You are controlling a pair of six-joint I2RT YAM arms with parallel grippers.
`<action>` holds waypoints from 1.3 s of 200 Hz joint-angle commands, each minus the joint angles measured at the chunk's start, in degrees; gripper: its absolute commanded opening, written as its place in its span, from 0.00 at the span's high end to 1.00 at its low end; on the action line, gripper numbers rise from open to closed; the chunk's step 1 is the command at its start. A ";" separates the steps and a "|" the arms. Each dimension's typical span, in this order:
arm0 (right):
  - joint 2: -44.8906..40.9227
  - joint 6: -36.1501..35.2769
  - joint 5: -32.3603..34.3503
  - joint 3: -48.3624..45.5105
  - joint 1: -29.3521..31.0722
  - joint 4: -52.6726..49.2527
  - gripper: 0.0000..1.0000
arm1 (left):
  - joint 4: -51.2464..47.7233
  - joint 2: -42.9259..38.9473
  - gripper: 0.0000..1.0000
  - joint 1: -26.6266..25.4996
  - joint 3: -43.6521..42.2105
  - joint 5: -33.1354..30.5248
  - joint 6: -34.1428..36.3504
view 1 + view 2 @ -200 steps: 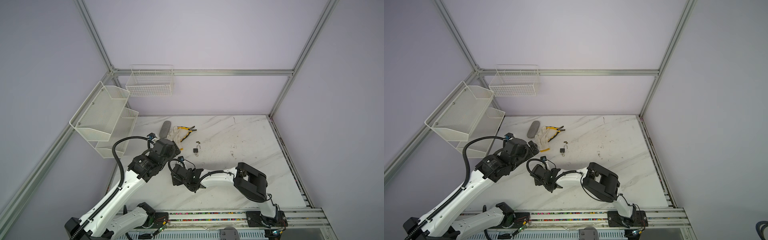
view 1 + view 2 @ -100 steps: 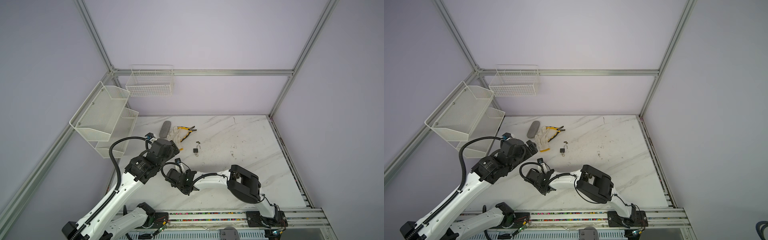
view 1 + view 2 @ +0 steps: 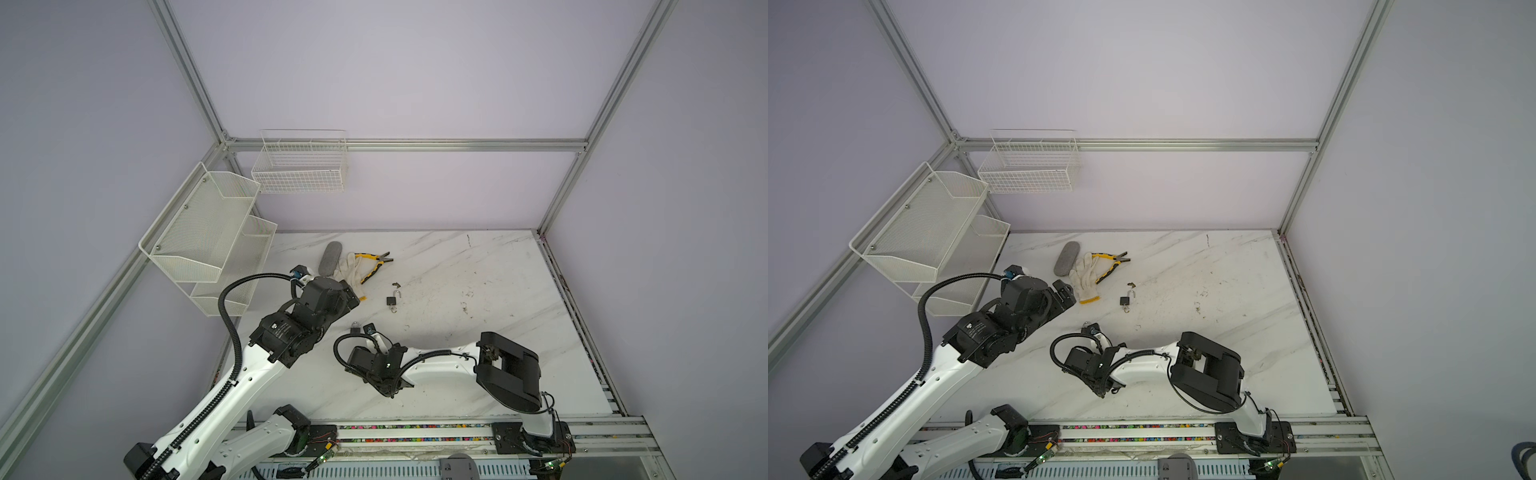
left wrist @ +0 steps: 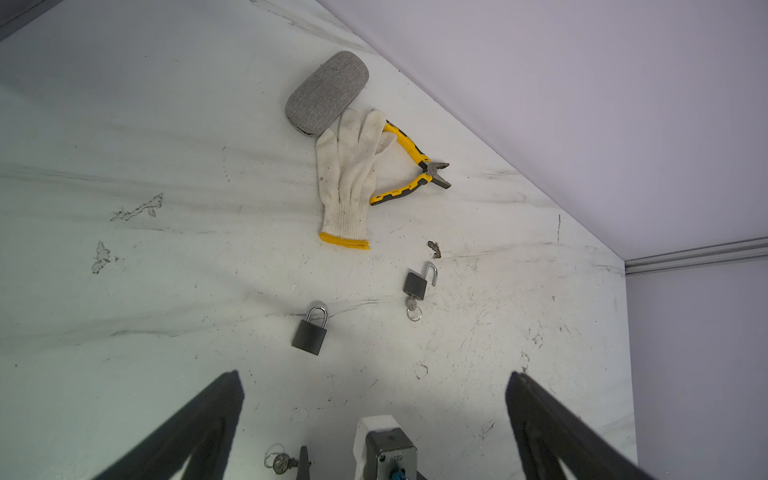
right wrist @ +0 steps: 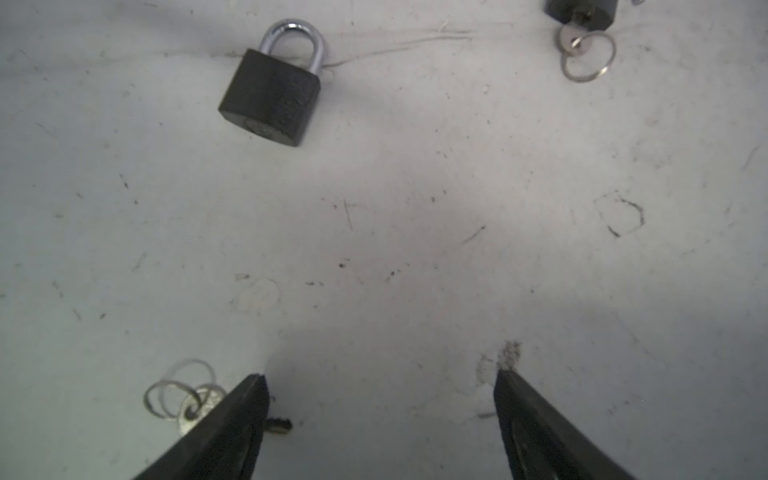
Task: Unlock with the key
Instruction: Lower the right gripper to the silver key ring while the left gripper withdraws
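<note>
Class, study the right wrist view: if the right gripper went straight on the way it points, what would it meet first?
Probably bare table: the right gripper has open jaws aimed between the shut padlock and the open padlock. Depth is unclear; one jaw might clip the shut padlock.

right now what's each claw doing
left claw: open, holding nothing
right claw: open, holding nothing; the key lies beside it, not gripped

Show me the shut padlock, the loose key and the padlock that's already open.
shut padlock (image 5: 270, 97), right wrist view, middle of its dark body.
loose key (image 5: 205, 399), right wrist view, its head at the rings.
open padlock (image 4: 414, 284), left wrist view, its dark body.
</note>
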 commanded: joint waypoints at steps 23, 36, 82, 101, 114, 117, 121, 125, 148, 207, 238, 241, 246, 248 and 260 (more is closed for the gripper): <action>-6.24 -5.13 0.00 -2.07 -0.21 0.06 0.13 | 4.24 -0.59 0.00 0.30 2.72 1.27 -1.27; -6.91 -11.41 -4.50 -2.45 -0.13 4.73 0.14 | 4.38 -0.09 0.00 0.31 3.49 1.80 -1.18; -6.38 -22.92 -19.38 -2.54 -3.14 12.82 0.23 | 5.61 -1.00 0.00 0.30 1.69 1.81 -0.79; -4.34 -25.46 -22.74 -1.69 -4.45 13.71 0.28 | 5.62 -1.42 0.00 0.31 1.75 1.36 -1.62; -3.36 -26.72 -24.00 -1.50 -5.11 14.84 0.31 | 5.52 -1.85 0.00 0.31 2.04 1.53 -1.12; -3.11 -27.03 -24.30 -1.43 -5.29 15.10 0.32 | 5.47 -1.99 0.00 0.35 1.99 1.53 -1.05; -2.83 -27.61 -24.54 -1.37 -5.47 15.37 0.34 | 5.47 -2.21 0.00 0.30 1.76 1.45 -0.93; -2.50 -27.93 -24.63 -1.17 -5.68 15.35 0.35 | 5.47 -2.51 0.00 0.32 1.54 1.32 -0.84; -0.89 -30.01 -25.17 0.01 -6.09 15.94 0.41 | 5.22 -3.59 0.00 0.32 -0.04 0.68 -0.60; 1.46 -32.96 -27.83 0.84 -6.09 17.30 0.49 | 1.22 -5.55 0.00 0.38 -1.98 -1.73 0.40; 1.04 -34.25 -27.77 -0.28 -6.09 17.84 0.53 | -0.76 -6.78 0.00 0.40 -3.07 -2.68 0.22; 1.02 -34.28 -27.74 -0.42 -6.06 17.90 0.53 | -0.93 -6.80 0.00 0.39 -3.14 -2.69 0.22; 1.12 -34.38 -27.81 -0.57 -6.07 18.06 0.54 | -1.24 -6.94 0.00 0.39 -3.17 -2.81 0.22; 1.15 -34.36 -27.81 -0.64 -6.09 18.03 0.55 | -1.33 -6.97 0.00 0.37 -3.15 -2.85 0.22; 1.20 -35.10 -27.81 -0.77 -6.01 17.75 0.58 | -1.96 -7.12 0.00 0.39 -3.24 -3.20 -0.04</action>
